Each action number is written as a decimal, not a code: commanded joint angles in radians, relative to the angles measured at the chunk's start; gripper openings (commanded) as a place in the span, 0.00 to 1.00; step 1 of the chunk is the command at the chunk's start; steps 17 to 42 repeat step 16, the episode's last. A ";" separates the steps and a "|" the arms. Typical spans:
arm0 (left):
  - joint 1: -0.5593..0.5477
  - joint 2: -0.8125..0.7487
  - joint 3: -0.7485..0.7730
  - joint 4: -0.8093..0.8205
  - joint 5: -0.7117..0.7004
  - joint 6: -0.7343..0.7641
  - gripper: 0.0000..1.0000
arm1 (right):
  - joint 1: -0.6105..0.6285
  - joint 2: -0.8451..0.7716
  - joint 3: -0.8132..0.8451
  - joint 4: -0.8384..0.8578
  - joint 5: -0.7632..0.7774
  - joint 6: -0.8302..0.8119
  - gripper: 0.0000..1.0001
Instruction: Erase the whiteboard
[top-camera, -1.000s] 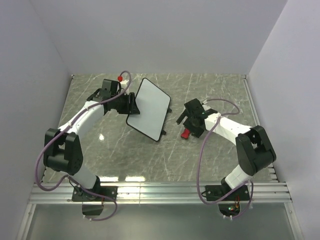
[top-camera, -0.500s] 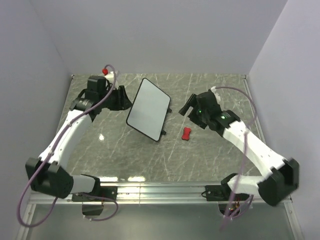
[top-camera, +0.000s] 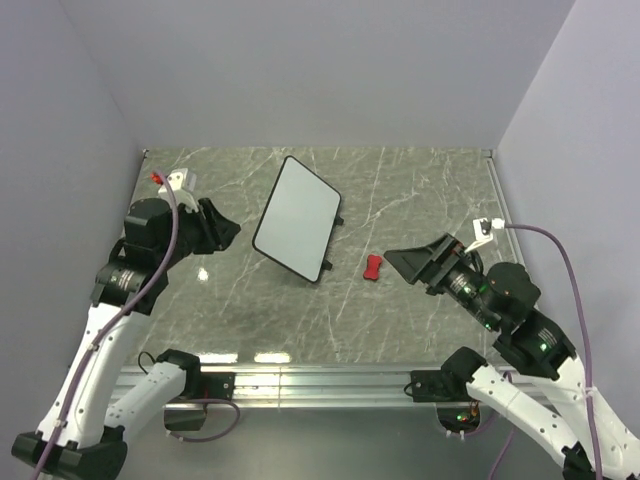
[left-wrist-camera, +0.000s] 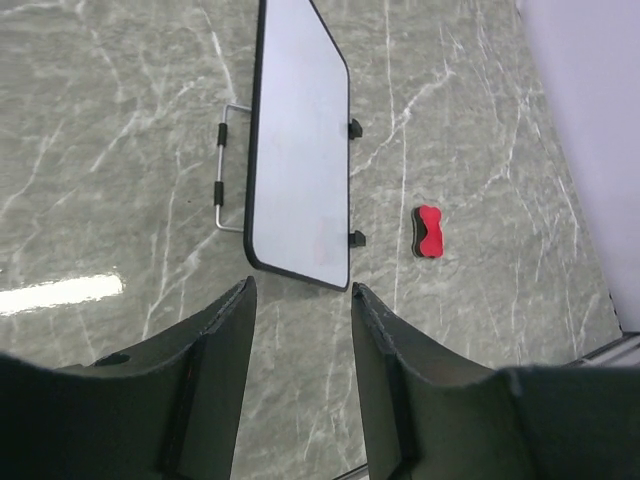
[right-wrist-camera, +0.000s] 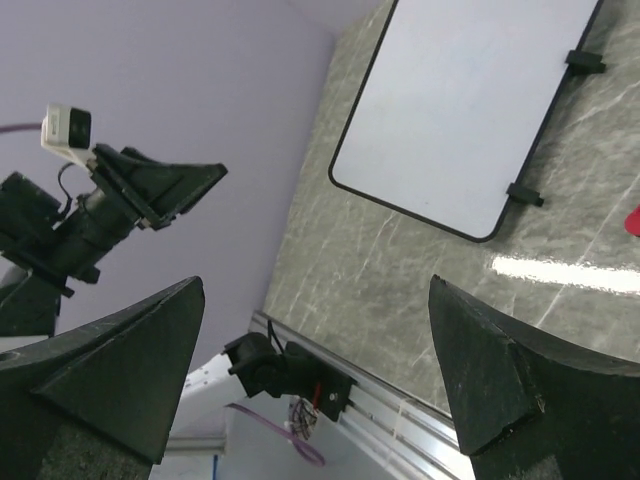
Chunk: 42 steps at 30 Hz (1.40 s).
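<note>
Nearest, an aluminium rail (top-camera: 330, 385) edges the bench (top-camera: 430, 190), whose grey top is veined in white and carries patches of glare. Above it the left hand (top-camera: 228, 226) hangs with its fingers partly spread, pinching nothing; the right hand (top-camera: 395, 260) gapes wide, also empty. A red bone-shaped eraser (top-camera: 372, 267) lies between them. Beyond, the whiteboard (top-camera: 298, 216) stands tilted and skewed, mid-bench. Plain lilac walls (top-camera: 320, 70) close three sides.
</note>
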<state>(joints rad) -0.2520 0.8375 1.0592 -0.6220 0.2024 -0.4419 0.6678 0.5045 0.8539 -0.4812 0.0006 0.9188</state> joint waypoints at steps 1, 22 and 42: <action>0.002 -0.037 0.010 -0.033 -0.052 -0.023 0.48 | -0.002 -0.041 -0.013 -0.043 0.081 0.026 1.00; 0.002 -0.064 0.137 -0.146 -0.152 -0.006 0.48 | -0.002 -0.152 -0.069 -0.077 0.088 0.115 0.92; 0.002 -0.064 0.137 -0.146 -0.152 -0.006 0.48 | -0.002 -0.152 -0.069 -0.077 0.088 0.115 0.92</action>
